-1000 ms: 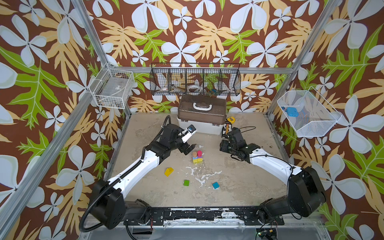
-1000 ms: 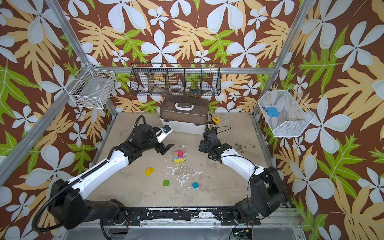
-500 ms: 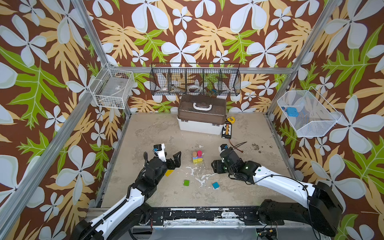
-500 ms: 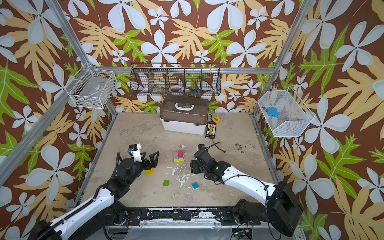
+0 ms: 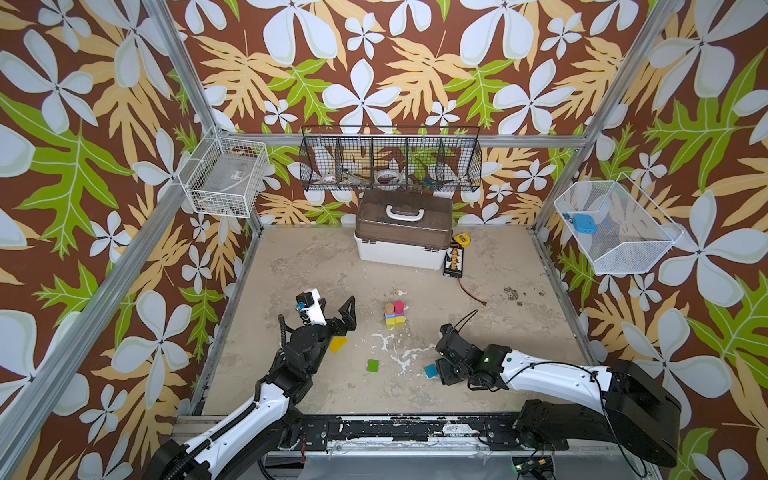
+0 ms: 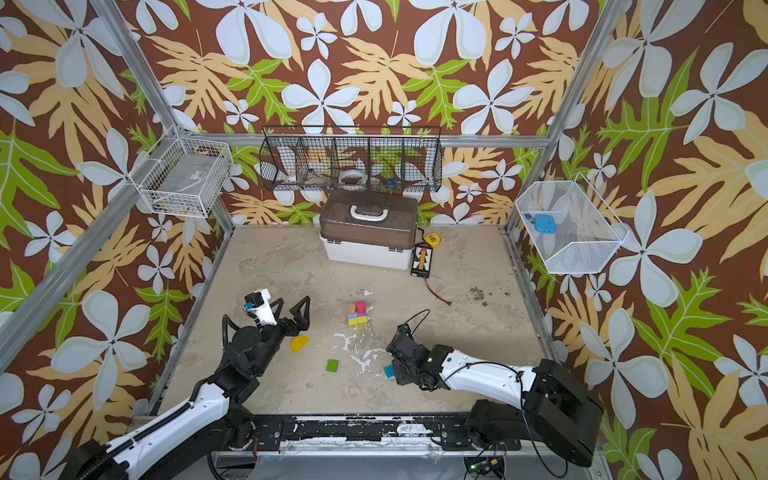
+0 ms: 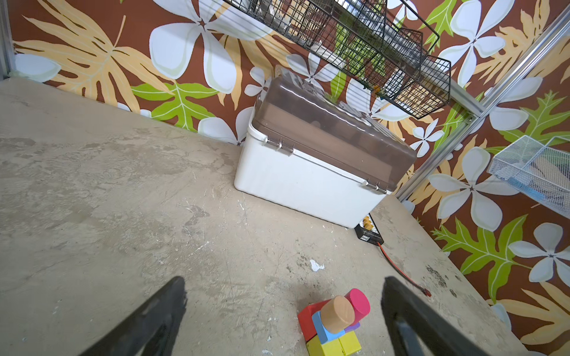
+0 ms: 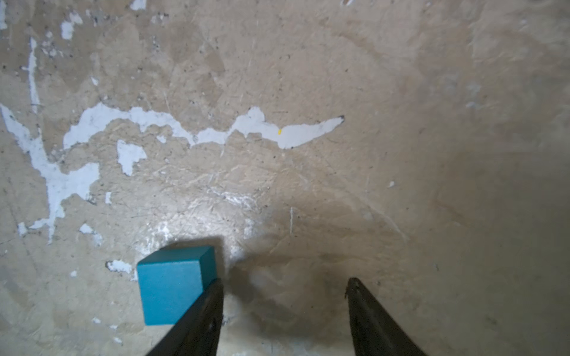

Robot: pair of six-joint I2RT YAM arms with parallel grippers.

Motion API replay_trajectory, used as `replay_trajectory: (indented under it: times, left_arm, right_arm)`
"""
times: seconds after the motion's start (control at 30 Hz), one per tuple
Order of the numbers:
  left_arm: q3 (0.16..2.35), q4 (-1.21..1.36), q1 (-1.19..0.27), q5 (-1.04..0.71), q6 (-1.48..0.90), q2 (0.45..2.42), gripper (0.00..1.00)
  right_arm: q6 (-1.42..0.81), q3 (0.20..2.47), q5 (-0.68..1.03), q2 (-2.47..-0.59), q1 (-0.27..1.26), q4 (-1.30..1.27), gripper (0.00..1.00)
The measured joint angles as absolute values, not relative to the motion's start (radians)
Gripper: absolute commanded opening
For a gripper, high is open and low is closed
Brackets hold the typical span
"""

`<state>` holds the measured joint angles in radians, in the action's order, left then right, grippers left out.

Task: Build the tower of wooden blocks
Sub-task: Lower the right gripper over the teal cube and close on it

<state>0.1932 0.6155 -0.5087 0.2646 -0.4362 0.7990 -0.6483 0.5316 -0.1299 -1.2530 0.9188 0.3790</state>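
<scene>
A small block tower (image 5: pixel 394 314) of smooth painted wood stands near the middle of a rough, beige, concrete-look table (image 5: pixel 299 266), shown in both top views. Its base is two yellow cubes side by side, with a blue block and a purple block on them and a red block at the back. Two short round pegs stand upright on top, one bare tan wood and one bright pink (image 7: pixel 334 323).

To the left of the tower, near it but apart, the left gripper (image 6: pixel 290 311) points toward it. Its two black triangular fingers are spread as wide as they go, with nothing between them. The left wrist view looks between those fingers (image 7: pixel 177 286) at the tower.

Three loose pieces lie on the robot's side of the tower. A yellow wedge (image 5: pixel 337 344) with a sloped face lies to the left, just beside the left arm's black wrist. A flat green block (image 5: pixel 372 365) lies almost straight in front. A teal cube (image 5: pixel 431 370) with a matt finish lies a little to the right.

The right gripper (image 8: pixel 284 282) hangs low over the table at the teal cube (image 8: pixel 172 286). Its dark fingers stand moderately apart over bare table. The cube sits outside one finger, not between them. Whether that finger touches the cube is unclear. White patches (image 8: pixel 200 132) show where the table's surface has flaked.

Beyond the tower, against the flowered back wall, stands a smooth-sided white plastic box (image 5: pixel 401 249) with a rounded, see-through brown lid and a white handle.
</scene>
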Motion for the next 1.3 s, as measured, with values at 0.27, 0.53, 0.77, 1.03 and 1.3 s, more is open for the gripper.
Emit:
replay_trajectory:
  times: [0.27, 0.53, 0.77, 1.03, 1.3]
  left_arm:
    - [0.192, 0.635, -0.509, 0.287, -0.413, 0.798, 1.00]
    - [0.190, 0.648, -0.509, 0.294, -0.404, 0.812, 1.00]
    - [0.190, 0.651, -0.509, 0.304, -0.395, 0.811, 1.00]
    - [0.181, 0.662, -0.509, 0.306, -0.395, 0.815, 1.00]
    - [0.181, 0.669, -0.509, 0.306, -0.395, 0.810, 1.00]
  right_arm:
    - [-0.625, 0.532, -0.097, -1.161, 0.931, 0.369, 0.65]
    - [-0.660, 0.555, -0.088, -1.156, 1.033, 0.399, 0.65]
    - [-0.719, 0.598, -0.140, -1.234, 1.084, 0.413, 0.63]
    - [-0.734, 0.601, -0.153, -1.303, 1.095, 0.404, 0.58]
    - [-0.748, 0.598, -0.159, -1.312, 1.100, 0.396, 0.57]
